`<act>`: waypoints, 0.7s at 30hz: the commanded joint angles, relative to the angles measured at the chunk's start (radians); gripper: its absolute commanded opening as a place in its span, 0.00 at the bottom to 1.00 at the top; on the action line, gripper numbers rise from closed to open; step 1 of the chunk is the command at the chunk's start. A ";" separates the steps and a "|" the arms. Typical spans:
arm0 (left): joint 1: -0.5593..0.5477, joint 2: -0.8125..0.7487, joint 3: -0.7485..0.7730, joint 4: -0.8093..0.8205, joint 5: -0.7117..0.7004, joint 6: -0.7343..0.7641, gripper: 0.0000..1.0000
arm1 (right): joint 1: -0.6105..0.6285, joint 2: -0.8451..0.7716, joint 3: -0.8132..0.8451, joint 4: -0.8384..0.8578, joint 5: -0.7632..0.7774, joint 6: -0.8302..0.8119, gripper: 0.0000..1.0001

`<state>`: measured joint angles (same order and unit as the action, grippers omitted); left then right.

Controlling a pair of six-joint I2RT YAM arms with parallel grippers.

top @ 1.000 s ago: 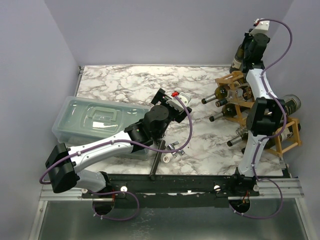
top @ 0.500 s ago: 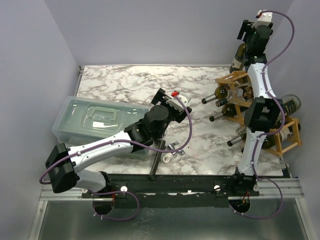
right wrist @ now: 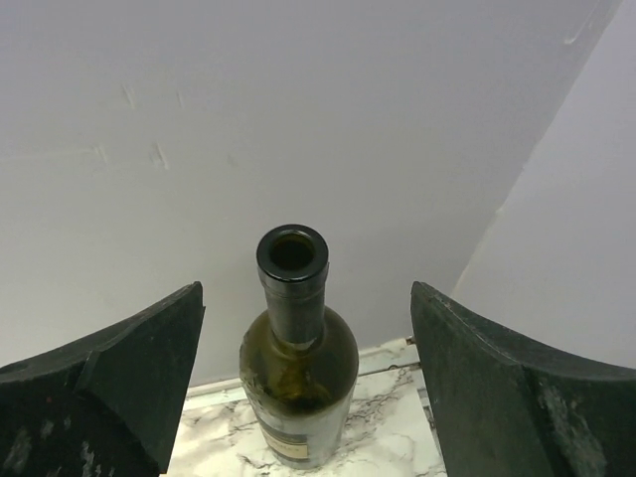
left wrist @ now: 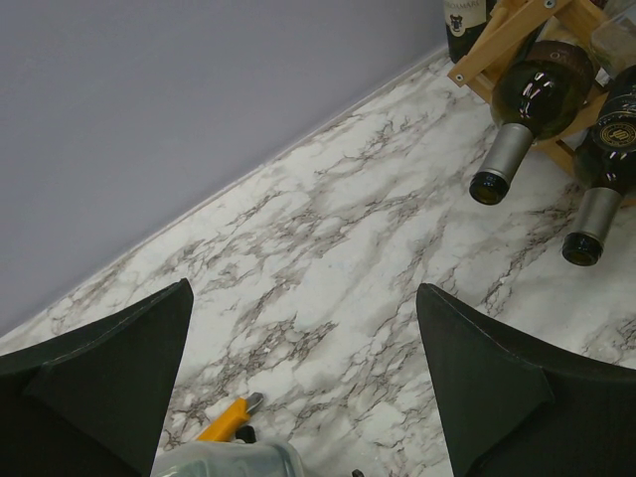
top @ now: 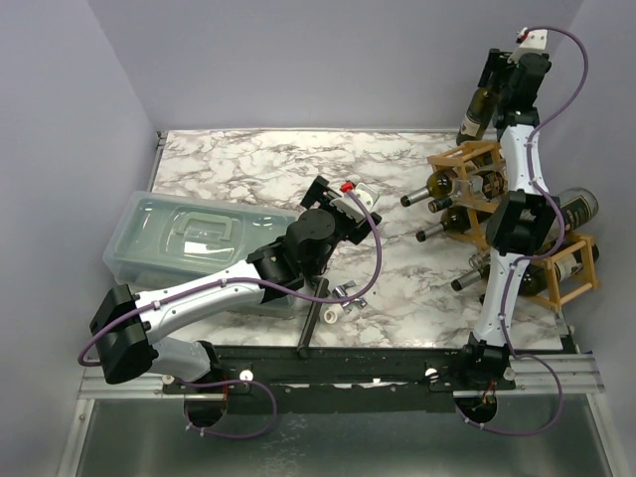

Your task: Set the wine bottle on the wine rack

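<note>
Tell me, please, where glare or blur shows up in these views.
Top external: even light, faint sheen on the clear plastic lidded bin. Left wrist: bright highlights on the dark glass bottle in the light-brown wooden rack. Right wrist: the upright green glass wine bottle is sharp, no strong glare.

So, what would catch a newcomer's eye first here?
The right hand, open, is raised high in the far right corner, poised over an upright, uncorked wine bottle standing on the marble table. Just in front, the wooden wine rack holds several lying bottles, necks pointing left. The left hand, also open, hovers empty mid-table, right of a clear lidded bin.
</note>
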<state>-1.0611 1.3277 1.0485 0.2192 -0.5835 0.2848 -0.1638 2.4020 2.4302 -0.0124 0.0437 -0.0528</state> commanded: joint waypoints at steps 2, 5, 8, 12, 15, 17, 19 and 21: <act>0.005 -0.009 -0.001 -0.003 0.022 -0.012 0.95 | -0.012 0.041 0.041 -0.002 -0.032 0.022 0.82; 0.004 -0.003 -0.001 -0.003 0.021 -0.012 0.95 | -0.017 0.056 0.048 0.003 -0.038 0.026 0.72; 0.004 0.004 -0.001 -0.003 0.018 -0.010 0.95 | -0.024 0.068 0.053 0.003 -0.038 0.040 0.71; 0.004 0.007 -0.001 -0.003 0.020 -0.010 0.95 | -0.026 0.082 0.051 0.040 -0.065 0.045 0.71; 0.004 0.010 -0.001 -0.003 0.019 -0.009 0.95 | -0.028 0.092 0.053 0.056 -0.059 0.048 0.70; 0.004 0.009 -0.001 -0.002 0.017 -0.007 0.96 | -0.028 0.096 0.058 0.064 -0.058 0.050 0.68; 0.004 0.010 -0.001 -0.003 0.017 -0.006 0.95 | -0.028 0.101 0.061 0.071 -0.066 0.050 0.68; 0.004 0.009 -0.001 -0.003 0.014 -0.004 0.95 | -0.028 0.106 0.063 0.077 -0.065 0.048 0.68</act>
<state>-1.0615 1.3281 1.0485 0.2192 -0.5835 0.2852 -0.1852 2.4630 2.4500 0.0177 0.0048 -0.0147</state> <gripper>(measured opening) 0.954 0.680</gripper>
